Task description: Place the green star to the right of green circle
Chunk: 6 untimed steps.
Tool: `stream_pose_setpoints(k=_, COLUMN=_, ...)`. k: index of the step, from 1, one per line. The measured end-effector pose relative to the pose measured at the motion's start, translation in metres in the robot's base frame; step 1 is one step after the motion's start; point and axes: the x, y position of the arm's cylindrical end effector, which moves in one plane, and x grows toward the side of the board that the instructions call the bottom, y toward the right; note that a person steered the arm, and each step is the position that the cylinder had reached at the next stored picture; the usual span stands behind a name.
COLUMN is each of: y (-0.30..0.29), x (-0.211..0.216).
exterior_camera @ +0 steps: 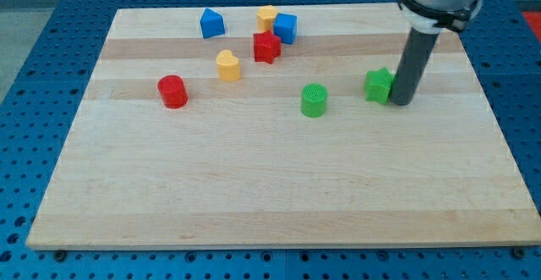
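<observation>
While my tip (401, 102) touches green star (379, 85), green circle (314, 100) sits left

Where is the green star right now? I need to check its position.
The green star sits right of the board's centre in the camera view, to the right of the green circle, with my tip against its right side.

wooden board (279, 195) carries eight coloured blocks, mostly near top.

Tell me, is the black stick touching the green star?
Cannot tell. In the camera view my tip sits right against the view's right side of the green star, with no gap showing, but the single angle cannot confirm contact.
</observation>
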Motion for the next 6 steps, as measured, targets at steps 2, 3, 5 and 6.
stream_pose_setpoints(k=2, y=-0.014, x=-0.022)
stream_pose_setpoints(k=3, y=-0.013, x=-0.053)
stream_pose_setpoints(k=5, y=-0.023, x=-0.102)
stream_pose_setpoints(k=6, y=-0.036, x=-0.124)
